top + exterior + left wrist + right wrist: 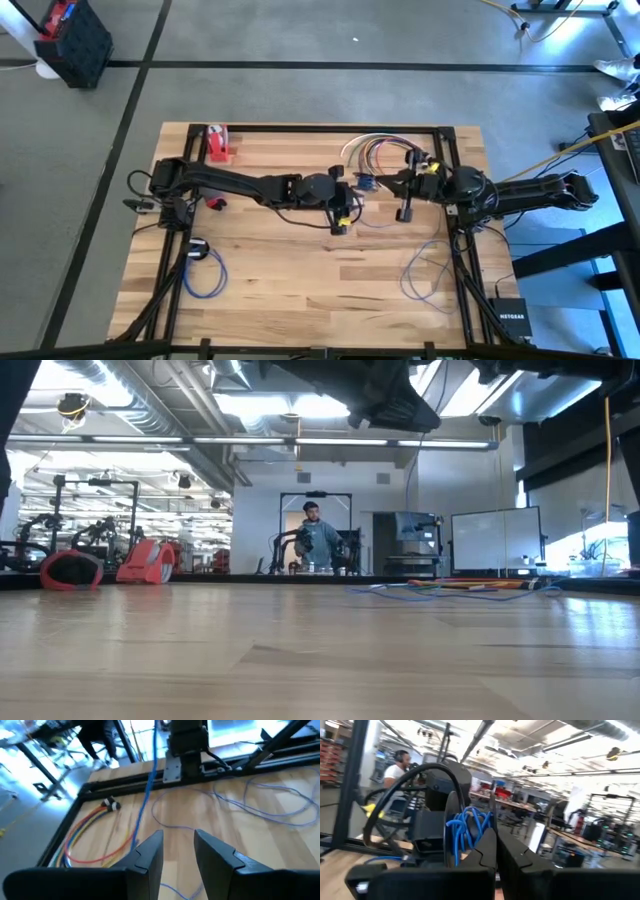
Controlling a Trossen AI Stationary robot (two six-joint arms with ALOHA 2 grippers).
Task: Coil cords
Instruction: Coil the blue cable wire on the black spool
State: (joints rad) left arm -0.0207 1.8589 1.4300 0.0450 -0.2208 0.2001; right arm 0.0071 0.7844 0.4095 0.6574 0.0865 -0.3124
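Across the pale wooden plank surface [300, 270], two dark arms reach toward the middle from opposite sides. A bundle of red, orange, yellow and white cords [375, 150] fans out along the far edge, between the arms, and shows in the left wrist view as curved loops lying flat [87, 840]. A loose blue cord [420, 270] sprawls in open loops near the right side, and a second blue cord [205, 272] lies coiled near the left side with a small dark piece at its end. A red block-shaped holder [218, 143] stands at the far left edge. The left claw [343, 222] hovers over the middle, its fingers [150, 852] narrowly parted with nothing between them. The right claw [405, 212] is clamped tight, a bunch of blue cord [467, 827] gathered just beside it.
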